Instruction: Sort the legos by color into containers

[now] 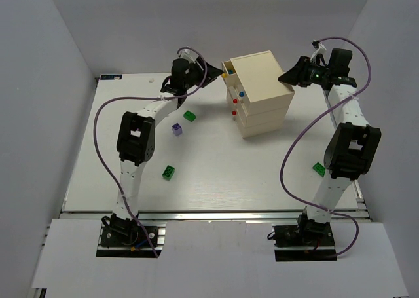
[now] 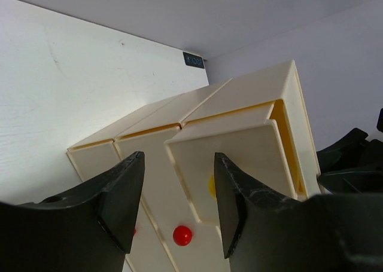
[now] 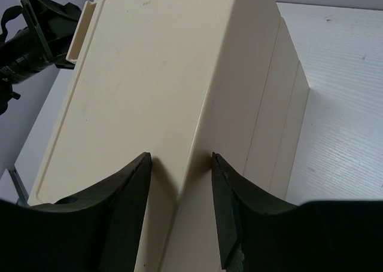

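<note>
The cream chest of containers (image 1: 262, 82) stands at the back middle, its top drawer (image 1: 228, 67) pulled out a little to the left. My left gripper (image 1: 216, 71) hovers open just in front of that drawer. In the left wrist view the drawer front (image 2: 239, 152) fills the space beyond my left gripper (image 2: 178, 158), with a yellow knob (image 2: 211, 187) half hidden by the right finger. My right gripper (image 1: 286, 77) is open at the chest's back right; its tips straddle a corner edge of the chest (image 3: 149, 75). Loose legos lie on the table: green (image 1: 190, 116), purple (image 1: 177, 128), green (image 1: 169, 172), green (image 1: 319, 169).
The two lower drawers sit pushed in, a red knob (image 2: 182, 235) showing on each. White walls close in the table on the left, back and right. The right arm's elbow (image 1: 350, 150) hangs over the green lego on the right.
</note>
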Robot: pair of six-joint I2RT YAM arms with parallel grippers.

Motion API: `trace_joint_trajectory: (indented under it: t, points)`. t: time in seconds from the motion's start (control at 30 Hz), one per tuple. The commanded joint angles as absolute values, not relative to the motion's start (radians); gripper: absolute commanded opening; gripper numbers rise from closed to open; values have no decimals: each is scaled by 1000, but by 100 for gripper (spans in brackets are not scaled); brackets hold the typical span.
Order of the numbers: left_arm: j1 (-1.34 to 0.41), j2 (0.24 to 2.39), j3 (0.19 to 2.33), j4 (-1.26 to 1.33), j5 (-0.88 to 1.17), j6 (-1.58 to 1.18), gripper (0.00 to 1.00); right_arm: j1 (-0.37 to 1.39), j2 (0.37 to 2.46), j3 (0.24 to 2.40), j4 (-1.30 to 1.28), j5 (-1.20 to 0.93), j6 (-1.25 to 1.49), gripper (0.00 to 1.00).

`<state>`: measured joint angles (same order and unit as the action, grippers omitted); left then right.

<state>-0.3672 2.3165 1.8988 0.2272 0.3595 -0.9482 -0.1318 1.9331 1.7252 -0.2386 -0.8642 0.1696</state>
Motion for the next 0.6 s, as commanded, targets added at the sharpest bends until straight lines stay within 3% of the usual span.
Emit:
trace_joint_trajectory:
  t: [0.0,0.57]
  points:
    - [-377,2327,1969,201,442,-962,60,-114,1963,1730,-360,-903,133,49]
    - [-396,2450,2091,212,575,-994,62,-109,1986,1741,-379,-907,123,48]
